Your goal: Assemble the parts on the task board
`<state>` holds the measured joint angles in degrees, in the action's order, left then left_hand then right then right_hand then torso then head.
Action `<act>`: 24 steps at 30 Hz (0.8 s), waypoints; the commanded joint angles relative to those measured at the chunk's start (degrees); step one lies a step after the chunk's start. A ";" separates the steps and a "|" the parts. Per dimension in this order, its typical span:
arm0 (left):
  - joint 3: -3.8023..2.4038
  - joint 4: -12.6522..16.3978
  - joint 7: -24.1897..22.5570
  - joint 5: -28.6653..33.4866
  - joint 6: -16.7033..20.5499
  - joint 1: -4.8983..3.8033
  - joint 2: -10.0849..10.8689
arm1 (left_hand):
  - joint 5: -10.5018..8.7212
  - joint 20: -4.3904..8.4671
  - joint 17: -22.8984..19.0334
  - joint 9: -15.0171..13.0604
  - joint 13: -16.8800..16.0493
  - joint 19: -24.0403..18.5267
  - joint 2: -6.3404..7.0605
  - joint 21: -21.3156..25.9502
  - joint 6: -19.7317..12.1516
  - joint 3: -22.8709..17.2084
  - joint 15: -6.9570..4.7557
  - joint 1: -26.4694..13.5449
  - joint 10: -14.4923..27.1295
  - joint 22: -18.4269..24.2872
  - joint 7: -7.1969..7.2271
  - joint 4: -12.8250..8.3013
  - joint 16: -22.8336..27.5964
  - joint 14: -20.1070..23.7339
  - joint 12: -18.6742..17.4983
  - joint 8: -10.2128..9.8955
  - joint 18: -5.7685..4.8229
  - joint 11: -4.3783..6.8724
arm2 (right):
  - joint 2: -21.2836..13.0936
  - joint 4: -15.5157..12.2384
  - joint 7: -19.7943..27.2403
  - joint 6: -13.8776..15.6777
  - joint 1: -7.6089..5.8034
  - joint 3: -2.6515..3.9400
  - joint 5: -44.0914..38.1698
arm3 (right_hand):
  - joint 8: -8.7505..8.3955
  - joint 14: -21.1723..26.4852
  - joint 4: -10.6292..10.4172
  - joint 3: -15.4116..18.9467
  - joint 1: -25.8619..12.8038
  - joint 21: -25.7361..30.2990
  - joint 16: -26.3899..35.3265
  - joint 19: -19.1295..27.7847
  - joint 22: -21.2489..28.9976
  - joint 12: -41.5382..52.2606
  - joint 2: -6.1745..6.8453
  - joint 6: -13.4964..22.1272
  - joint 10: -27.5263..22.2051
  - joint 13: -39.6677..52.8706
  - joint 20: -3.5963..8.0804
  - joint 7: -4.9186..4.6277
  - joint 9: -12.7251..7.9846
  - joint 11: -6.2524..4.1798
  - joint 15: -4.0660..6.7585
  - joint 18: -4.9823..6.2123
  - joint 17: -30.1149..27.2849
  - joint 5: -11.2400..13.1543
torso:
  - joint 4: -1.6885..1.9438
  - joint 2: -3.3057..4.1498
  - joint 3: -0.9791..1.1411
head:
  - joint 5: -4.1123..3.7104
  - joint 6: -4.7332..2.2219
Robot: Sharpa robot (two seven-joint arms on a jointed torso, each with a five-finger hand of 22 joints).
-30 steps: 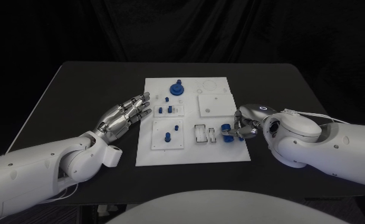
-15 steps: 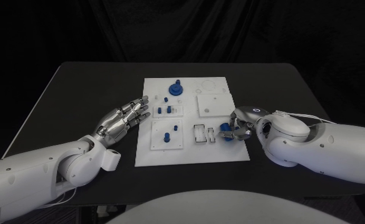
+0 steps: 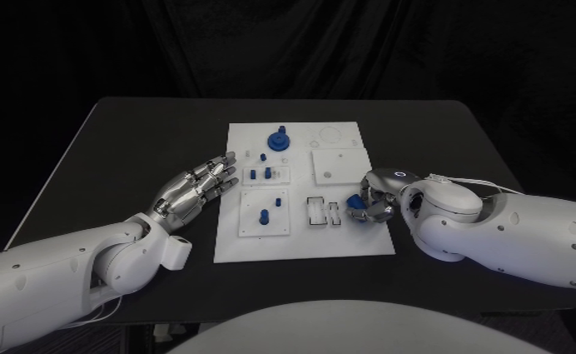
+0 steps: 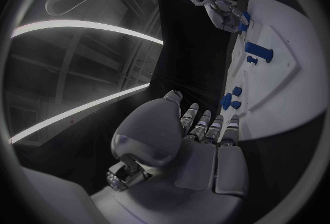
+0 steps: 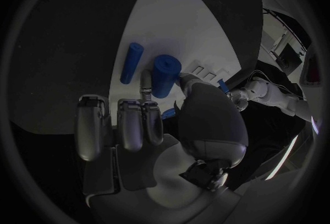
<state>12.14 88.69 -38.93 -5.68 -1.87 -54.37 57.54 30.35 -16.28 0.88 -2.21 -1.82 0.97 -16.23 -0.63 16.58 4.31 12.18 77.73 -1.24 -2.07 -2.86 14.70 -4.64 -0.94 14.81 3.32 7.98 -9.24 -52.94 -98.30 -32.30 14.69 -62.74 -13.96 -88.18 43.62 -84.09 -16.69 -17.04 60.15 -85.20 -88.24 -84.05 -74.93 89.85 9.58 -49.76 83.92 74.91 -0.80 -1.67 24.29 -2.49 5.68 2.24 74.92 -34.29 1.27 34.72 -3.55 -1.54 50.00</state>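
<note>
- The right hand sits over the task board's near right part, fingers curled down. In the right wrist view a thick blue cylinder is pinched between the thumb and the fingers; its far end points away from the palm, over the white plate.
- Just beyond those fingertips, on the side away from the thumb, a thinner blue peg lies flat on the board, close to the held cylinder but seemingly not touching it; the fisheye makes that gap hard to judge.
- Beside the right hand, toward the board's middle, are the two small slotted blocks, with no blue showing in them from the head view.
- The left hand hovers at the board's left edge, palm flat, fingers spread and extended, holding nothing. Just off its fingertips stand short blue pegs in a raised plate, and nearer its palm two more blue pieces on the near left plate.
- Farthest from both hands, at the board's back, a blue round knob-like part is already upright in its seat.
- As a judgement: the task looks partly done. Several pieces stand seated on the left and at the back, while the cylinder in the right hand and the loose peg beside it remain to be placed, and the square plate beyond the right hand looks bare.
</note>
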 commanded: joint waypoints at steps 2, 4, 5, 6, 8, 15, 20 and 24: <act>-0.05 0.40 -3.66 0.22 -0.67 0.10 0.13 | 0.25 -0.25 0.06 0.05 -0.07 0.33 -0.01 -0.23 -0.44 -0.44 0.25 0.48 0.07 0.07 -0.15 -0.04 -0.25 0.25 0.11 -0.23 0.23 -0.46 | -0.78 -0.63 4.54 6.44 0.50 -0.27 7.54 | 1.65 -5.17 1.25 -2.64 3.58 -0.46 -0.07 -4.23 -13.56 0.15 -0.59 0.26 6.08 15.09 0.82 0.99 1.69 -0.69 0.78 -1.08 11.25 -7.09 | 0.01 0.04 0.00 | 0.28 0.00; -0.05 0.43 -3.66 0.22 -0.67 0.10 0.19 | 0.25 -0.25 0.06 0.05 -0.07 0.33 -0.01 -0.23 -0.44 -0.44 0.25 0.48 0.07 0.07 -0.15 -0.04 -0.25 0.25 0.11 -0.23 0.23 -0.46 | -1.23 -1.31 6.39 9.74 0.50 -0.27 9.69 | 2.63 -5.26 1.34 -3.21 3.85 -0.81 -0.27 -4.37 -13.66 0.15 -0.43 0.20 6.08 15.09 0.95 1.23 2.65 -0.89 0.92 -1.16 11.66 -8.13 | 0.01 0.04 0.00 | 0.43 0.00; -0.05 0.41 -3.66 0.22 -0.67 0.10 0.20 | 0.25 -0.25 0.06 0.05 -0.07 0.33 -0.01 -0.23 -0.44 -0.44 0.25 0.48 0.07 0.07 -0.15 -0.04 -0.25 0.25 0.11 -0.23 0.23 -0.46 | -1.49 -1.75 7.35 11.33 0.50 -0.27 10.80 | 3.23 -5.30 1.27 -3.50 3.83 -0.88 -0.36 -4.39 -13.68 0.15 -0.34 0.17 6.08 15.09 1.05 1.38 3.27 -1.03 1.03 -1.17 11.86 -8.53 | 0.01 0.02 0.00 | 0.52 0.00; -0.05 0.38 -3.65 0.22 -0.65 0.11 0.21 | 0.25 -0.25 0.06 0.05 -0.07 0.33 -0.01 -0.23 -0.44 -0.44 0.25 0.48 0.07 0.07 -0.15 -0.04 -0.25 0.25 0.11 -0.23 0.23 -0.46 | -1.83 -2.40 8.49 13.15 0.50 -0.27 12.25 | 3.25 -5.31 1.26 -3.51 3.82 -0.89 -0.37 -4.39 -13.68 0.15 -0.34 0.17 6.08 15.09 1.06 1.38 3.29 -1.04 1.03 -1.18 11.87 -8.54 | 0.01 0.01 -0.01 | 0.59 0.00; -0.05 0.32 -3.62 0.22 -0.62 0.11 0.22 | 0.25 -0.25 0.06 0.05 -0.07 0.33 -0.01 -0.23 -0.44 -0.44 0.25 0.48 0.07 0.07 -0.15 -0.04 -0.25 0.25 0.11 -0.23 0.23 -0.46 | -2.37 -3.62 10.16 15.67 0.50 -0.26 14.51 | 3.62 -5.30 0.99 -3.75 3.56 -0.86 -0.35 -4.37 -13.66 0.15 -0.38 0.25 6.08 15.09 1.13 1.45 3.75 -1.11 1.11 -1.16 11.81 -8.91 | 0.03 -0.02 -0.02 | 0.56 0.00; -0.05 0.18 -3.56 0.22 -0.55 0.12 0.12 | 0.34 -0.25 0.06 0.06 -0.08 0.35 -0.03 -0.24 -0.50 -0.57 0.25 0.61 0.07 0.05 -0.43 -0.13 -0.25 0.25 0.14 -0.26 0.23 -0.44 | -2.71 -6.25 11.76 18.29 0.51 -0.26 18.66 | 4.58 -5.18 0.19 -4.16 1.67 -0.55 -0.12 -4.20 -13.53 0.15 -0.43 0.35 6.08 15.09 1.29 1.59 5.18 -1.25 1.23 -1.07 11.25 -8.82 | -0.03 0.03 0.04 | 0.66 0.00; -0.05 0.12 -3.64 0.22 -0.45 0.13 0.02 | 0.45 -0.14 0.04 0.00 -0.12 0.33 0.04 -0.22 -0.18 -0.97 -0.18 0.94 -0.06 0.11 -2.10 -0.40 -0.15 0.27 0.48 -0.18 0.42 -0.26 | -1.98 -6.35 11.59 18.18 0.56 -0.26 20.98 | 4.23 -4.94 0.03 -3.94 -0.92 0.27 0.39 -3.81 -13.22 0.15 -1.37 0.89 6.08 15.09 1.21 1.36 5.73 -1.05 1.10 -0.84 10.15 -3.59 | -0.05 -0.02 0.05 | 0.85 0.00; -0.05 0.08 -3.59 0.22 -0.42 0.13 -0.04 | 0.47 -0.14 0.05 -0.02 -0.13 0.34 0.06 -0.22 -0.03 -1.04 -0.24 0.97 -0.08 0.11 -2.43 -0.42 -0.16 0.27 0.50 -0.13 0.48 -0.20 | -0.99 -5.74 11.36 17.87 0.59 -0.26 21.80 | 4.06 -4.88 -0.01 -3.99 -2.00 0.45 0.55 -3.71 -13.15 0.15 -1.80 0.91 6.08 15.09 1.14 1.31 6.05 -1.00 1.06 -0.79 9.83 -1.79 | -0.03 -0.01 0.01 | 0.74 0.00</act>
<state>12.14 88.69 -38.94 -5.68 -1.88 -54.33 57.62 30.58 -16.50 0.87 -2.21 -1.90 1.19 -16.18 -0.63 16.53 3.59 12.18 78.29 -1.24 -2.00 -5.02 14.30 -4.64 -0.94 15.09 3.32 7.98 -9.24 -54.12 -104.19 -21.91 30.83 -62.28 -14.25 -69.19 47.24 -83.98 -18.57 -18.92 58.64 -85.10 -87.86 -84.05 -74.92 89.85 8.08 -48.61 84.04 74.91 0.20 -0.75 29.97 -3.40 6.61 2.24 74.91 -36.31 1.24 34.72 -3.51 -0.73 50.00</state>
